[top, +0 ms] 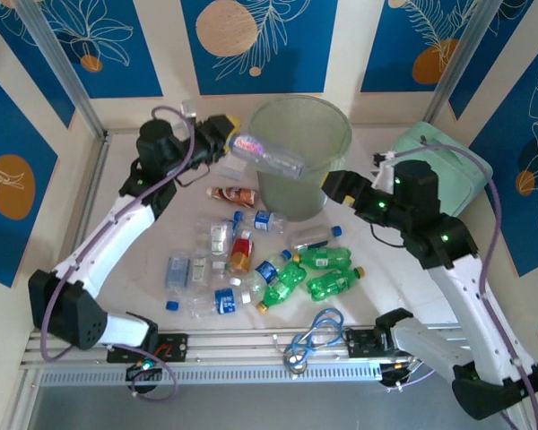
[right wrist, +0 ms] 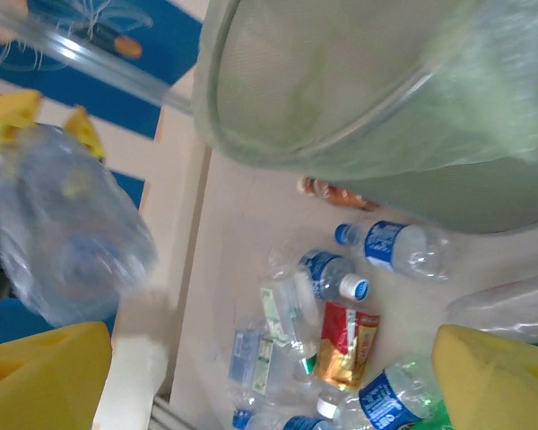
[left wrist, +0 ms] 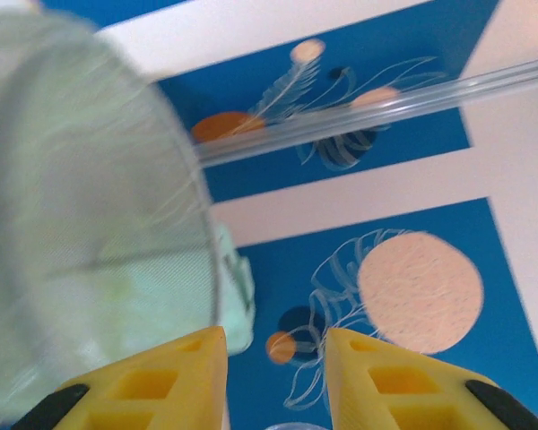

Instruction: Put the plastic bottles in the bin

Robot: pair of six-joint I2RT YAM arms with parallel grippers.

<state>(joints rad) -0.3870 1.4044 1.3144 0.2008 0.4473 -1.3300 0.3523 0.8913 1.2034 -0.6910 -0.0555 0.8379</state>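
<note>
My left gripper [top: 229, 136] hangs at about 9 o'clock from the bin [top: 291, 193], level with its rim. The yellow fingers [left wrist: 175, 376] are nearly closed, holding a clear bottle between them. The bottle [top: 269, 155] lies tilted in those fingertips, across the bin's rim at roughly 8 o'clock, its far end over the opening. Through my right wrist camera it is a blurred shape in front of the left fingers.

My right gripper [top: 330, 186] sits close beside the bin's wall at about 4 o'clock. Its jaws are wide apart with nothing between them.

The bin stands at 12 o'clock on the table [top: 161, 224]. The other bottles lie scattered on the tabletop towards the bin's 6 o'clock. A brown-labelled bottle [top: 233, 194] is nearest the wall at 7 o'clock. A blue-labelled bottle [top: 262, 219] lies just below the bin. A capped clear bottle [top: 314, 236] lies at 5 o'clock. The green bottles [top: 327, 258] cluster on the 4 o'clock side of the pile, and a red-labelled bottle [top: 242, 251] lies in its middle. More clear and blue-labelled ones spread out to 8 o'clock.

A coiled blue cable [top: 314, 333] rests at the table's 6 o'clock edge. A mint-green case [top: 435, 170] sits at 2 o'clock behind my right arm.
</note>
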